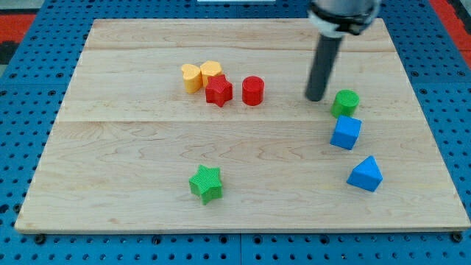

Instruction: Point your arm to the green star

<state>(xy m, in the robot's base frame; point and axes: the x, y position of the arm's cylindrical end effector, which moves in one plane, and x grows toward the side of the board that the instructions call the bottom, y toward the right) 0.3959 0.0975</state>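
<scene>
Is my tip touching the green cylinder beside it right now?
Apart. The camera view shows a strip of bare board between my tip and the green cylinder, which sits just to the view's right. The green star lies far off, toward the view's bottom left.

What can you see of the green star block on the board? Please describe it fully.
The green star is a small block with ridged sides that look like plastic. It lies flat on the wooden board, near the view's bottom, left of centre. Nothing touches it; it stands alone. My tip is far off, toward the view's upper right, beside the green cylinder.
</scene>
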